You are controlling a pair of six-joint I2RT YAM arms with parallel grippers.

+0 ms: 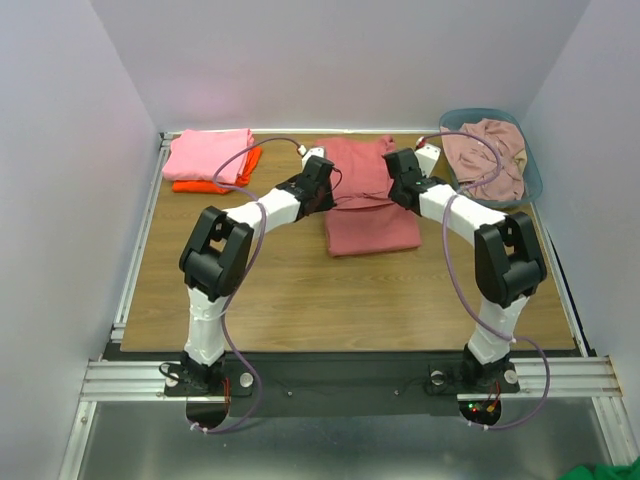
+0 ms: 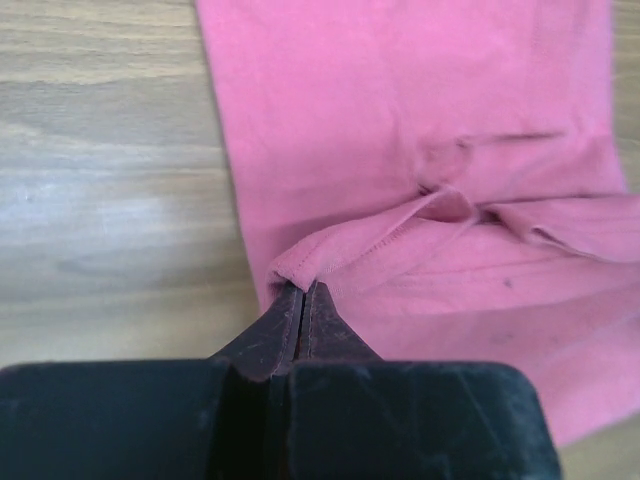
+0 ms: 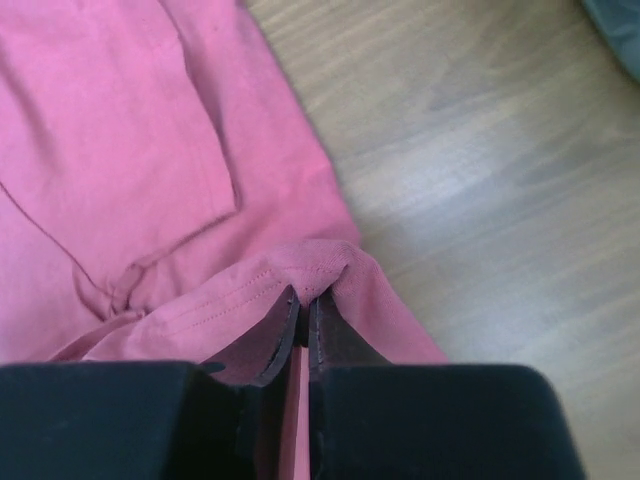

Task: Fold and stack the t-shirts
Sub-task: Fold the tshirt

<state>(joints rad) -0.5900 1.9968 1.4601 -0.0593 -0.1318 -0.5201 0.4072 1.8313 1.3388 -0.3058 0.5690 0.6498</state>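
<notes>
A dusty coral-red t-shirt (image 1: 368, 205) lies partly folded in the middle of the table. My left gripper (image 1: 322, 172) is shut on its hemmed left edge (image 2: 330, 255). My right gripper (image 1: 403, 172) is shut on its hemmed right edge (image 3: 310, 268). Both pinches lift the cloth a little above the lower layers. A bright pink t-shirt (image 1: 208, 153) lies folded on an orange t-shirt (image 1: 210, 183) at the back left. A pale dusty-pink t-shirt (image 1: 485, 152) lies crumpled in the basket.
The blue-grey plastic basket (image 1: 533, 172) stands at the back right corner. White walls close in the table on three sides. Bare wood (image 1: 340, 300) lies between the shirt and the arm bases.
</notes>
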